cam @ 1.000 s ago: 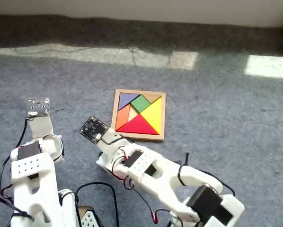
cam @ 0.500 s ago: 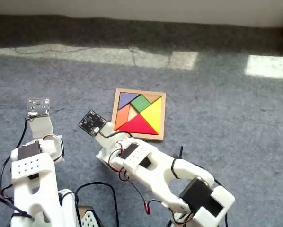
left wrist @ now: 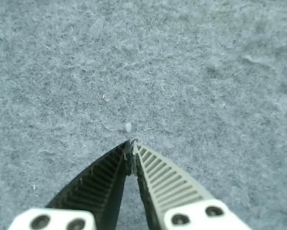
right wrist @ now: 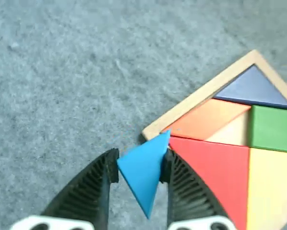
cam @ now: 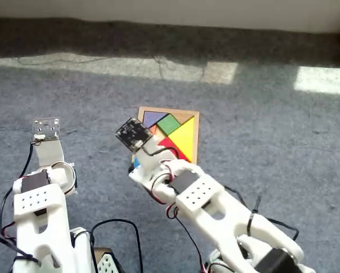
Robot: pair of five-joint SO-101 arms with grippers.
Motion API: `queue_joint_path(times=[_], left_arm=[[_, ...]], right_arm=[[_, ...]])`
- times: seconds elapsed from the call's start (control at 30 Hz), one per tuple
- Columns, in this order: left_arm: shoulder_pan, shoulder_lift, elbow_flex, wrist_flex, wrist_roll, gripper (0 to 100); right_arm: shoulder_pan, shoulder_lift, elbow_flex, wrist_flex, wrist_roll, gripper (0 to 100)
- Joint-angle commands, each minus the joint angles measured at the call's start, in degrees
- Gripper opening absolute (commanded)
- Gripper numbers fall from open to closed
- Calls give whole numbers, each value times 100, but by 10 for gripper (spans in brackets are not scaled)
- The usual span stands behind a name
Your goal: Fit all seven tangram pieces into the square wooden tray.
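The square wooden tray (right wrist: 201,91) holds a purple triangle (right wrist: 256,88), an orange piece (right wrist: 206,120), a green square (right wrist: 273,128), a red triangle (right wrist: 215,163) and a yellow triangle (right wrist: 273,187). A small patch of bare wood (right wrist: 232,135) shows between orange and green. My right gripper (right wrist: 138,165) is shut on a blue triangle (right wrist: 142,167), held just off the tray's corner next to the red triangle. In the high view, the right arm covers the near left part of the tray (cam: 196,142), with the blue triangle (cam: 136,163) peeking out. My left gripper (left wrist: 130,144) is shut on nothing above bare carpet.
Grey carpet surrounds the tray on all sides. The left arm (cam: 39,193) stands at the near left, well apart from the tray. A dark strip and a pale wall run along the far edge.
The right arm has swung right and forward from beside the tray's near left corner, so that it now overlaps the tray. The left arm has not moved.
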Motion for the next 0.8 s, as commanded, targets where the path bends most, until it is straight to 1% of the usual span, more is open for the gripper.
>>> queue_joint_path(times=[0.0, 0.07, 0.2, 0.23, 0.27, 0.33, 0.4, 0.43, 0.53, 0.67, 0.77], left_arm=[[-13, -101, -22, -88, 35, 35], [-13, -101, -22, -88, 35, 35], [-13, -101, -22, -88, 35, 35], [-13, -101, -22, -88, 35, 35], [-13, -101, -13, -88, 35, 35], [-13, -136, 40, -88, 35, 35], [-13, -136, 48, -88, 35, 35], [-13, -145, 48, -88, 35, 35], [-13, -145, 48, -88, 35, 35], [-13, -145, 48, -88, 35, 35], [-13, -145, 48, -88, 26, 35]], right_arm=[[646, -576, 4, 22, -9, 5], [875, -549, 4, 13, -9, 5], [1121, -268, 40, -426, -26, 9], [1174, -163, -4, -444, -44, 22], [1226, -48, -22, -444, -44, 53], [1323, 180, -22, -444, -70, 151], [1411, 303, -22, -444, -343, 237], [1437, 312, -22, -444, -448, 261], [1446, 154, 13, -435, -492, 270], [1473, -479, 48, -418, -492, 270], [1613, -1015, 180, -4, -492, 226]])
